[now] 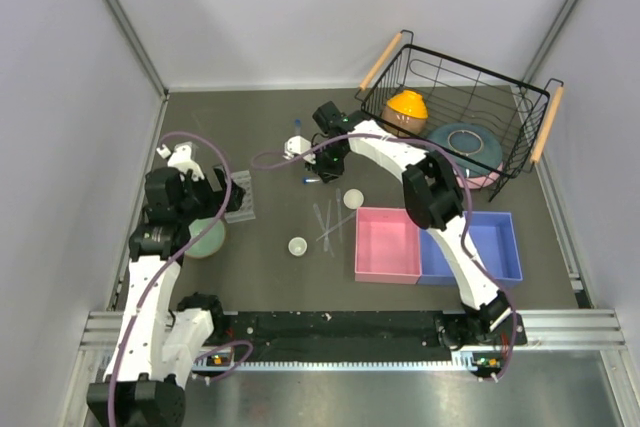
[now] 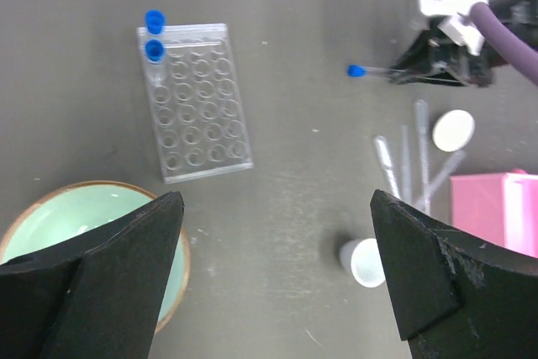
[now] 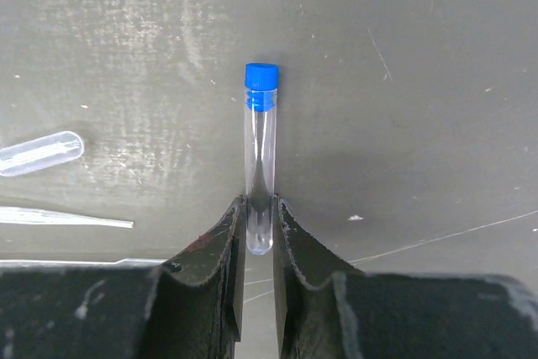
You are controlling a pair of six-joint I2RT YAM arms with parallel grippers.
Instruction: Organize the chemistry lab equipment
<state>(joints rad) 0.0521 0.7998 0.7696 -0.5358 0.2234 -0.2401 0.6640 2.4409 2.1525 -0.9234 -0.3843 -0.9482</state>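
Closest to the lens, the right claw [image 3: 259, 233] is clamped on the rounded bottom end of a blue-capped tube [image 3: 261, 149]. The tube points away from the wrist, low over the dark table [image 3: 420, 81]. Whether it rests on the table or hangs just clear of it I cannot tell. The left claw [image 2: 277, 241] hangs wide open and empty, above the clear tube rack.

Judged from how things lie, the job is in its early part. The clear tube rack [image 2: 197, 107] shows two blue caps [image 2: 155, 50] at one corner, apparently tubes already seated. Every other well looks empty, so the gripped tube would be the third. The pipettes [image 2: 403, 157] lie loose in a cluster just beside the pink bin [image 2: 496, 208], with one of the two white dishes near them. Both the pink bin and the blue bin [image 1: 480, 242] look empty, so the pipettes and dishes remain unsorted.
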